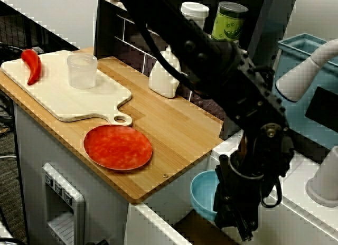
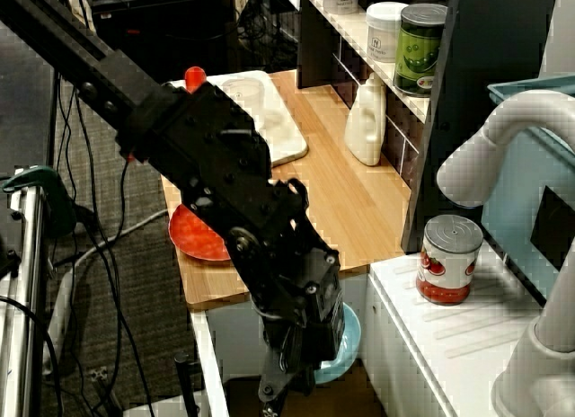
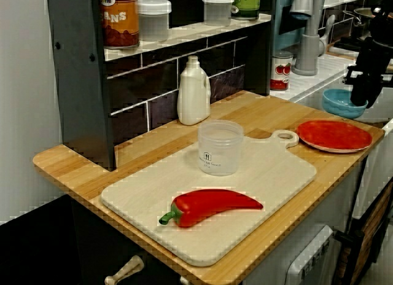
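Wooden counter [image 1: 174, 129] fills the middle of this toy kitchen, and just past its end, toward the white sink unit [image 2: 431, 336], you find the blue bowl [image 1: 201, 197], sitting lower than the wood top in the gap between the 2 units. Your gripper [image 3: 361, 96] hangs right against the bowl's rim on the side away from the counter; from the side view it overlaps that rim, but the arm's black body hides the fingers, so you cannot tell whether they are apart or pinched on it, nor whether the bowl rests on anything. Judging by its look, the bowl is thin, light, stiff plastic with a smooth, slippery wall, so the rim is the place to pinch, and a shallow bite could let it tip or swing. Nearest on the wood is the red plate [image 1: 118, 147], close to the counter's edge. Beyond it lies the cutting board [image 1: 58, 100] with 1 clear cup [image 1: 82, 71] upright and 1 red pepper [image 1: 32, 65] on it. A white bottle [image 1: 163, 76] stands by the tiled back wall, and a tomato can [image 2: 446, 260] stands on the sink unit, both apart from the bowl. The counter's corner is the closest obstruction.
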`<move>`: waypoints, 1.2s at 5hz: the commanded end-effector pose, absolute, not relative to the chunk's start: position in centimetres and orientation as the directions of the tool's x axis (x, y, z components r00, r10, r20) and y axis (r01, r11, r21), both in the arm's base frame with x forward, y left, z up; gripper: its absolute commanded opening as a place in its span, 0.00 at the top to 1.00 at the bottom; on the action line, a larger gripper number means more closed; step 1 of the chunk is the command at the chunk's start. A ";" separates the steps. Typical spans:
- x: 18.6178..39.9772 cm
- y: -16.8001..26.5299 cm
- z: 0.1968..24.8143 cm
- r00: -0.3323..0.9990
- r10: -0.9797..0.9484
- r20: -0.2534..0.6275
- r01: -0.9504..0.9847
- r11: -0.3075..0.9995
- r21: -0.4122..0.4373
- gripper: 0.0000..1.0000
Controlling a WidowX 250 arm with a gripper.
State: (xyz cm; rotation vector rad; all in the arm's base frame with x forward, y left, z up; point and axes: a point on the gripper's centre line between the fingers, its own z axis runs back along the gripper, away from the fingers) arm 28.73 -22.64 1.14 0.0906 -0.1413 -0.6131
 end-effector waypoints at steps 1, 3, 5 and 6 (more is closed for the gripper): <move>28.2 -22.2 1.0 0.806 -0.572 0.150 0.559 0.820 0.126 1.00; 27.3 -22.3 -1.0 0.807 -0.574 0.140 0.559 0.818 0.136 1.00; 28.4 -22.4 -1.5 0.819 -0.560 0.125 0.546 0.827 0.133 1.00; 28.6 -22.4 -1.6 0.819 -0.561 0.118 0.547 0.826 0.134 1.00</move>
